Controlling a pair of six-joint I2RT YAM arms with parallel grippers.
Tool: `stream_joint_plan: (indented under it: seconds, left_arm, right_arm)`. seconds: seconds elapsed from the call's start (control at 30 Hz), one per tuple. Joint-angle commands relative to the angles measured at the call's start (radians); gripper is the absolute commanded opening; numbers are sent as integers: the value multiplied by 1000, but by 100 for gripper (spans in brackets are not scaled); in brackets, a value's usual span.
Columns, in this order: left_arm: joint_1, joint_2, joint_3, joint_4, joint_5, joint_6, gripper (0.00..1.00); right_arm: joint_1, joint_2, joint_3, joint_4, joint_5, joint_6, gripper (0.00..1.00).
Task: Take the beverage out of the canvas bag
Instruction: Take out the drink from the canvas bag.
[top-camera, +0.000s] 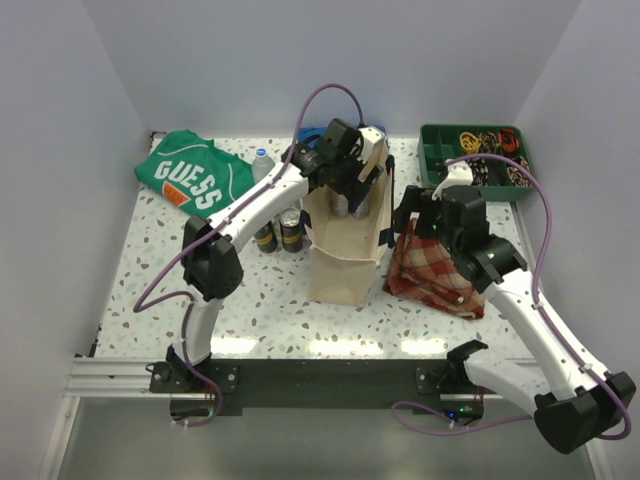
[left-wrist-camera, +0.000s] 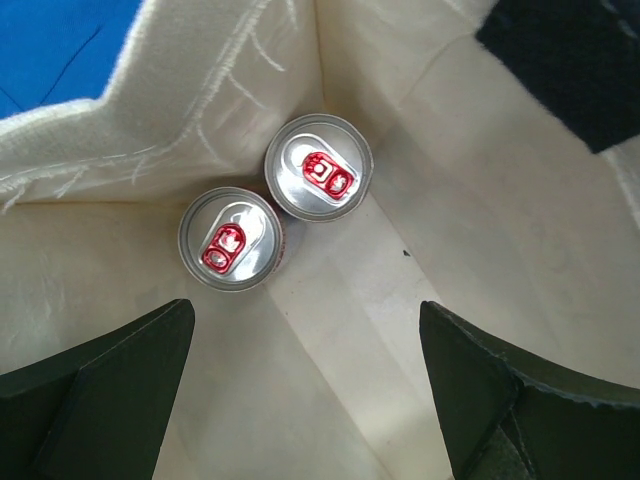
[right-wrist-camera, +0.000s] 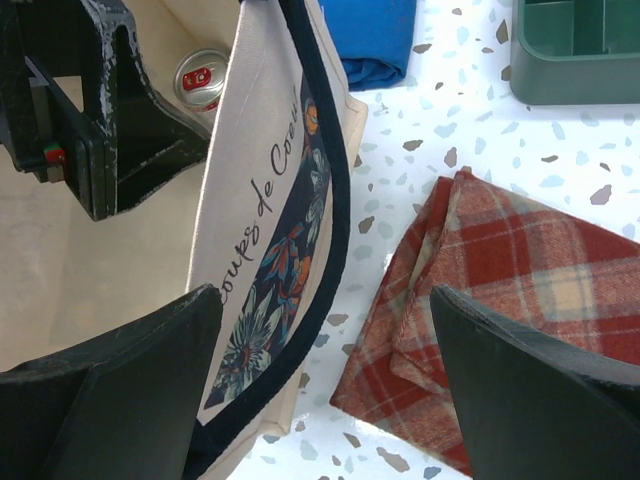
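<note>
1. The canvas bag (top-camera: 335, 265) is standing upright in the middle of the table (top-camera: 270, 310), its mouth gaping upward.
2. The left gripper (left-wrist-camera: 305, 390) is hanging down into that mouth, fingers spread wide and gripping nothing.
3. Down on the bag floor, the first can (left-wrist-camera: 318, 167) and the second can (left-wrist-camera: 230, 238) are standing upright, red tabs up and touching each other. Both are sitting clear of the left fingers.
4. The right gripper (right-wrist-camera: 325, 400) is hovering at the bag's right side, jaws wide too, and it is holding nothing. The printed wall and navy handle (right-wrist-camera: 335, 200) are running between its fingers, and whether they are touching it I cannot tell.
5. The red plaid cloth (top-camera: 440, 272) is lying just beside the bag, under the right arm.
6. Two dark cans (top-camera: 291, 232) are standing on the table left of the bag. A green shirt (top-camera: 190, 175) is lying beyond them, and a green tray (top-camera: 478, 160) is sitting at the far right corner.
</note>
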Motion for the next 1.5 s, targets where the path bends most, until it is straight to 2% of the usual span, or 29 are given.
stream_joint_plan:
  seconds: [0.0,0.13,0.5,1.47]
  left_arm:
    - [43,8,15,33,14,-38,100]
    - [83,10,-6,62,83,-47,100]
    - [89,74,29,65,143,-29,100]
    - [126,142,37,168,97,-26,98]
  right_arm:
    - [-3,7,10,12,24,-20,90]
    - [-1,12,12,8,30,-33,90]
    - [-1,33,18,12,43,-40,91]
    - [-3,79,36,19,60,-70,92]
